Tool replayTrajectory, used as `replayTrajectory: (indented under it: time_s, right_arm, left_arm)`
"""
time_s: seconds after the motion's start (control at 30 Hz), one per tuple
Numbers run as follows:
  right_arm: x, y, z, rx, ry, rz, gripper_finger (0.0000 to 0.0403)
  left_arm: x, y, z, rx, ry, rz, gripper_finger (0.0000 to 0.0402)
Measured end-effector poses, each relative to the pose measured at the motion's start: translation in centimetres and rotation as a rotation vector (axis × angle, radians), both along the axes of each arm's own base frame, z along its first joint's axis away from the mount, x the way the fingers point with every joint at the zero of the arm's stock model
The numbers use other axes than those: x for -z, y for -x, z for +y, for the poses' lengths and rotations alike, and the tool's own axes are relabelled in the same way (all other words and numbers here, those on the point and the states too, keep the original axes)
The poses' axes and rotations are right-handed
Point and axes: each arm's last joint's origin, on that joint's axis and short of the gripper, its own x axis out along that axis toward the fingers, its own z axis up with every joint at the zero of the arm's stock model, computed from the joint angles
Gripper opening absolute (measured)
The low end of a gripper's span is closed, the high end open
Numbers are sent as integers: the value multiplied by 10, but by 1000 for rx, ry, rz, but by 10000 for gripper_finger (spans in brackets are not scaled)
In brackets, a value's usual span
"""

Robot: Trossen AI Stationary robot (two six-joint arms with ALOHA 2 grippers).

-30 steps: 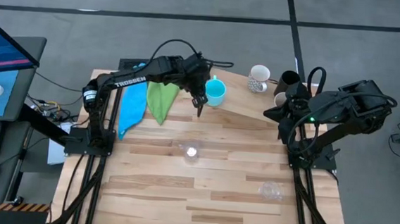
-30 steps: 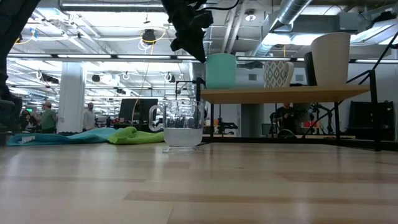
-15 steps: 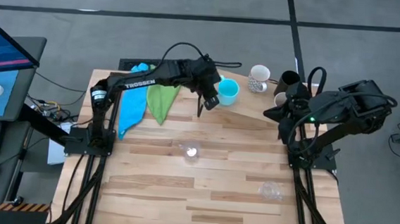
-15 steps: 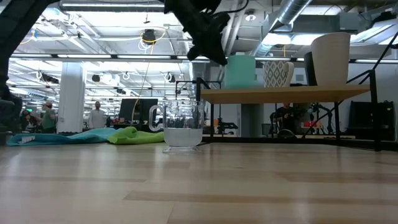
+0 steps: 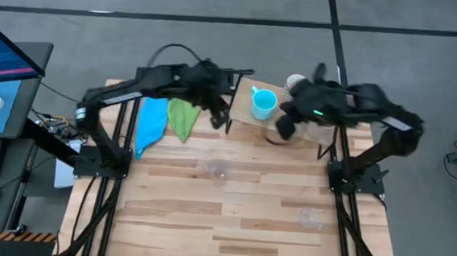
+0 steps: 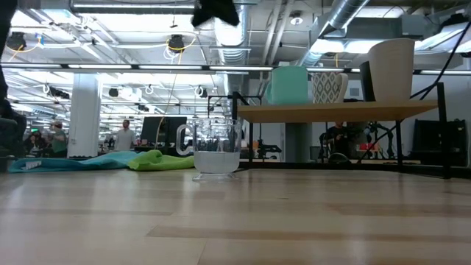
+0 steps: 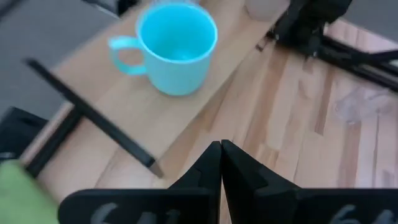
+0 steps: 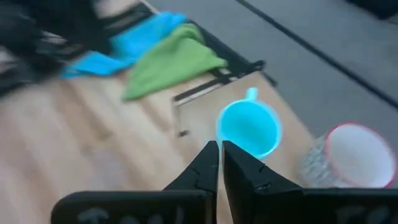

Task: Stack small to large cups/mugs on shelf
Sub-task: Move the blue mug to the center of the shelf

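Observation:
A cyan handled mug stands upright on the light-wood shelf near its left end. Beside it is a white patterned mug. The low view also shows the black cup and the beige tumbler on the shelf. My left gripper hangs shut in the air off the shelf's left end, touching nothing. My right gripper is slightly open above the shelf, just right of the cyan mug, and holds nothing. Two clear cups stand on the table.
A green cloth and a blue cloth lie at the table's far left, under my left arm. My right arm covers the shelf's right part in the high view. People stand in the room behind the table.
My left gripper slid the cyan mug a little toward the right along the shelf, then rose and drew back toward the left, clear of it. My right arm swung from the table's right edge toward the left, out over the shelf.

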Motion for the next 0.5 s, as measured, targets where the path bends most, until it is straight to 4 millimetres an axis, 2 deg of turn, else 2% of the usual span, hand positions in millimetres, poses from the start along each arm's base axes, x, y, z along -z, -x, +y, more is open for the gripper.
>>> replayTrajectory:
  time_s: [0.13, 0.27, 0.4, 0.5]
  right_arm:
    - [19, -36, -36, 45, 43, 103, 44]
    - [42, -71, -77, 30, -29, 131, 53]
    - [63, -101, -109, 1, -57, 104, 56]
    - [79, -123, -119, -28, -36, 115, 52]
  left_arm:
    - [-34, 44, -24, -59, -42, -30, 0]
    - [-61, 88, -47, -130, -70, -90, 0]
    - [-76, 122, -64, -195, -88, -139, 0]
    - [-81, 142, -73, -237, -100, -156, 0]
